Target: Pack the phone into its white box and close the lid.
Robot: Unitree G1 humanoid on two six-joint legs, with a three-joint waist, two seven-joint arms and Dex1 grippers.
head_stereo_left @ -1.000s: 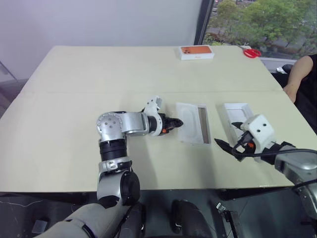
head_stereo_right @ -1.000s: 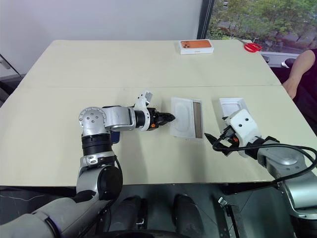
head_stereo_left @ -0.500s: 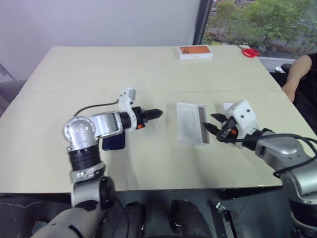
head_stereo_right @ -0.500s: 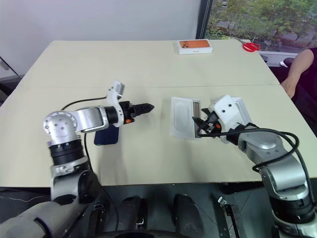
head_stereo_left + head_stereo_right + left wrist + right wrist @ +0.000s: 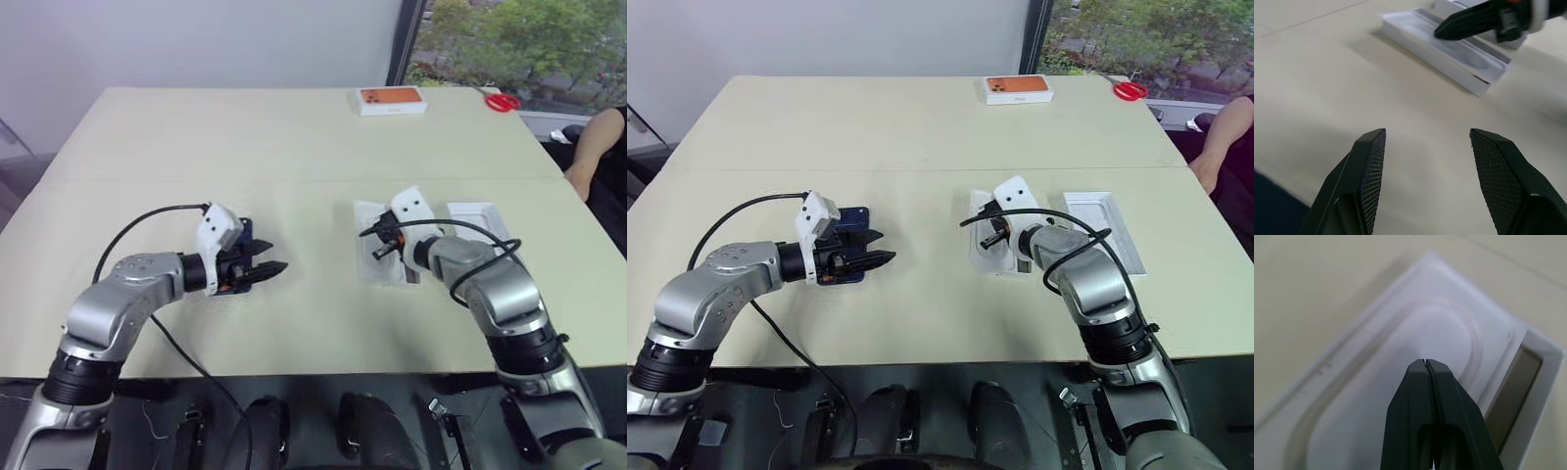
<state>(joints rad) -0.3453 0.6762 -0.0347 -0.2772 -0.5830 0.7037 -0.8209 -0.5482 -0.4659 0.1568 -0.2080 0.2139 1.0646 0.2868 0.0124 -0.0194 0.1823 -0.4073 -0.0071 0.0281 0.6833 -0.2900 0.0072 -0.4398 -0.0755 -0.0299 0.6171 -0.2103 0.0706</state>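
The white box (image 5: 376, 266) lies open at the table's middle, with a moulded recess and a grey slot inside. My right gripper (image 5: 987, 242) is shut, its tips (image 5: 1425, 363) low over that recess; contact cannot be told. Just right of the box lies the lid (image 5: 1104, 231), open side up. At left the dark navy phone (image 5: 851, 216) lies flat on the table, partly behind my left hand. My left gripper (image 5: 273, 266) is open and empty, pointing toward the box with its tips just past the phone's near edge.
A white box with an orange top (image 5: 390, 100) sits at the table's far edge, and red scissors (image 5: 500, 102) lie to its right. A person's arm (image 5: 596, 147) shows at the right edge. Bare tabletop (image 5: 313, 284) separates phone and box.
My left gripper drew back from the box's left side to the phone, rolling its wrist. My right gripper closed and swung left from beside the lid onto the box.
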